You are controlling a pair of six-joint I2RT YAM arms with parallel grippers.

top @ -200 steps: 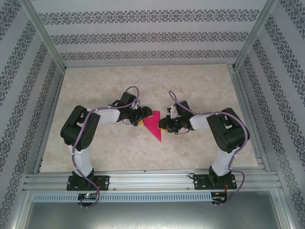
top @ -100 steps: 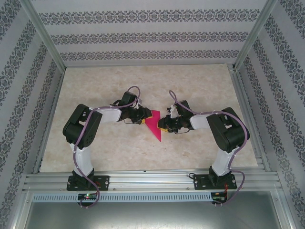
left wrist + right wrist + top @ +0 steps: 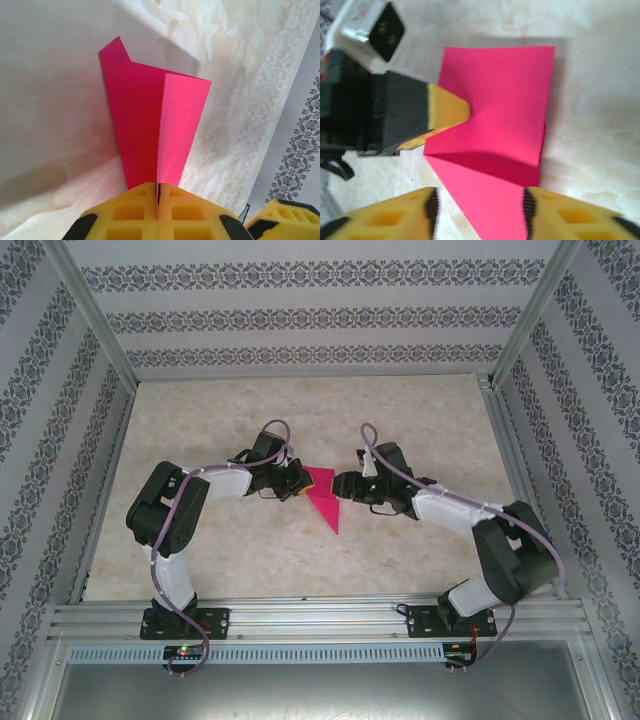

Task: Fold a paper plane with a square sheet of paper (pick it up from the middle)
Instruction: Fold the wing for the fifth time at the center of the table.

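Counter (image 3: 420,410): pale, marbled, carrying the work. Paper plane (image 3: 323,496): a part-folded magenta dart at mid-counter, between the two pincers. It is judged featherlight, limp across its flaps, stiffer where layers overlap, and easily creased or torn. It is best taken with a light pinch at a layered edge near the middle, never at the tip. Its long axis runs far to near, leaning slightly right, with the broad end toward the far edge and the sharp point toward the near edge. Left pincer (image 3: 297,483): pressed together on the plane's left edge, its yellow fingers (image 3: 135,215) meeting on the paper. Right pincer (image 3: 340,485): spread, just beside the right edge, holding nothing; whether it touches the paper cannot be told. Flap (image 3: 182,125): lit differently from the panel beside it, so the paper is likely bowed rather than flat.
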